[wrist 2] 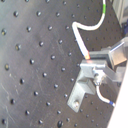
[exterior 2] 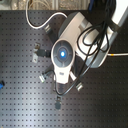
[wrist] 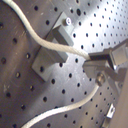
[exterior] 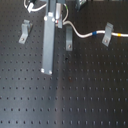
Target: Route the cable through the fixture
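Hand (wrist: 92,67) pinched on the cable (wrist: 37,42) just beside the clip (wrist: 50,52). Keep the cord taut, lower it squarely into the clip's slot.

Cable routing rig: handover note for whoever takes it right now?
Gripper: in both wrist views it looks shut on the cable, right beside a clip.
Cable: in the first exterior view it runs from the arm toward the first exterior view's right, passing the right clip with its blue and yellow bands there. In the first wrist view it lies across a grey clip.
Left clip in the first exterior view has no cable at it.
Done: cable at the right clip, seating unclear.
Left: middle clip under the gripper, then the left clip.
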Available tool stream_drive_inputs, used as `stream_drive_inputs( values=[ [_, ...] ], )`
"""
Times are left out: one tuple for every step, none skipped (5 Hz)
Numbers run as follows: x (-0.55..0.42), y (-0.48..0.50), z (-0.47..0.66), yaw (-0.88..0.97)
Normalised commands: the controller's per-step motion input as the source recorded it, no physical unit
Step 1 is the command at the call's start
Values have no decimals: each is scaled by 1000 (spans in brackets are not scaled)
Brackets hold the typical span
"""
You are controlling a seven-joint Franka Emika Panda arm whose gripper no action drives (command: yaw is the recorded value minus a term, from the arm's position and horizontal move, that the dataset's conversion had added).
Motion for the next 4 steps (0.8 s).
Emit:
stream_drive_inputs(
  values=[
    [-93,162,-8,680],
    [-87,130,-2,720],
    [-163,71,35,263],
    [19,41,55,0]
  ],
)
